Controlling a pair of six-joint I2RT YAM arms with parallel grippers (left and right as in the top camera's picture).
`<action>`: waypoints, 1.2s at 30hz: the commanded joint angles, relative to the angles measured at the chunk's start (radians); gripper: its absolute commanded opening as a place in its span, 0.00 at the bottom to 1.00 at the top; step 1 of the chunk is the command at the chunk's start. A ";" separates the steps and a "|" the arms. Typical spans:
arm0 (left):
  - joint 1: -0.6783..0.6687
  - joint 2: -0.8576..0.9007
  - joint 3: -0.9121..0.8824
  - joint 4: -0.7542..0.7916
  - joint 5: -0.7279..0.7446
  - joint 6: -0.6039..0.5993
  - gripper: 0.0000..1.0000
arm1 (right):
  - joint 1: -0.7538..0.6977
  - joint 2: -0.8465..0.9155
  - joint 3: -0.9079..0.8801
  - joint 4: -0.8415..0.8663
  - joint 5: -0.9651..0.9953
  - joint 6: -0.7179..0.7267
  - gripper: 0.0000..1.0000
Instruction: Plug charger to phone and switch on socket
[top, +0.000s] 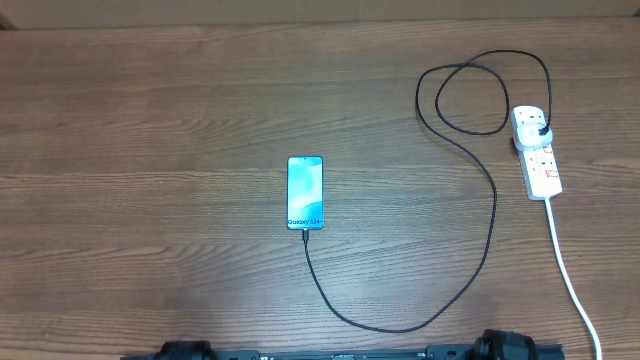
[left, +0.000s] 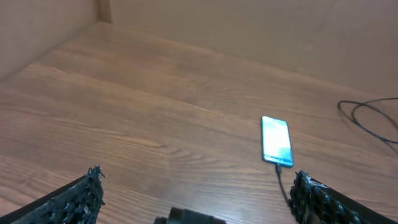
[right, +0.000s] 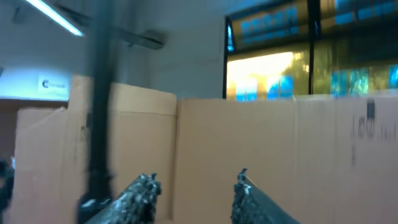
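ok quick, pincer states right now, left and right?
Left pincer: open wide, holding nothing.
Right pincer: open with a clear gap, holding nothing; its view is blurred and aimed off the table.

We are seeing the left pincer (left: 196, 183) showing two black, wedge-shaped fingers (left: 71, 202), their inner edges looking rough and jagged, with a dark block (left: 189, 218) peeking in low between them. The right pincer (right: 196, 179) is showing the same dark, grainy-edged fingers (right: 134, 199), somewhat blurred. From overhead we are making out two black rounded bases (top: 185, 351) and a dark rail (top: 340, 355) running between them along the bottom edge.
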 joint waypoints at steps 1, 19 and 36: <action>0.001 -0.011 -0.013 0.085 0.030 -0.032 1.00 | 0.019 -0.037 -0.005 0.001 0.018 -0.078 0.46; 0.003 -0.011 -0.787 1.029 0.223 -0.097 1.00 | 0.046 -0.073 0.016 -0.012 0.026 -0.146 0.58; 0.003 -0.011 -1.244 1.501 0.219 -0.082 1.00 | 0.072 -0.164 0.060 -0.045 0.053 -0.200 0.57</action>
